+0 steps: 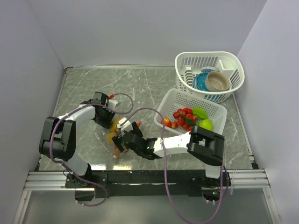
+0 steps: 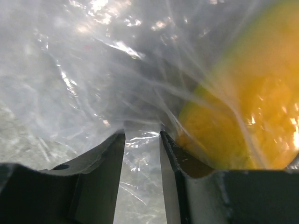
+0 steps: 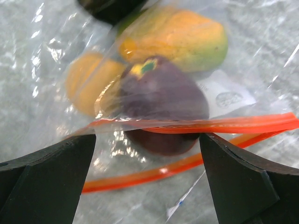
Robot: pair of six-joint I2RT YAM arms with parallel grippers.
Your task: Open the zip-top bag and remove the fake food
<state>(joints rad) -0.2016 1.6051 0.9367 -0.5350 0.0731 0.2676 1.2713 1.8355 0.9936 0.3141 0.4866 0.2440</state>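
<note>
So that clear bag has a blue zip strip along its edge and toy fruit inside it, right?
Not quite. The zip strip is orange-red, not blue; the right wrist view shows it plainly. The rest stands: the bag is clear and has toy fruit inside it.

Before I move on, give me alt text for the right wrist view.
A clear zip-top bag fills the view, its orange-red zip strip running between the wide-open jaws of the right gripper. Inside is fake food: a purple piece, an orange piece and a yellow-green piece.
</note>
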